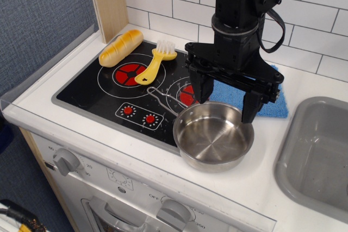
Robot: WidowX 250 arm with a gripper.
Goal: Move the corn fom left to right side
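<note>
The corn (pixel 120 48) is a yellow-orange grooved toy lying diagonally at the back left corner of the black stovetop (pixel 92 88). My gripper (pixel 227 101) hangs open and empty right of the right burner, over the back part of the steel pan (pixel 213 137), its two black fingers (pixel 202 92) spread wide. The gripper is far to the right of the corn and not touching it.
A yellow-handled brush (pixel 155 62) with white bristles lies right of the corn, over the left burner. A blue cloth (pixel 273 107) lies behind the gripper. A grey sink (pixel 318 153) is at the right. A wooden post (pixel 111 4) and tiled wall stand behind.
</note>
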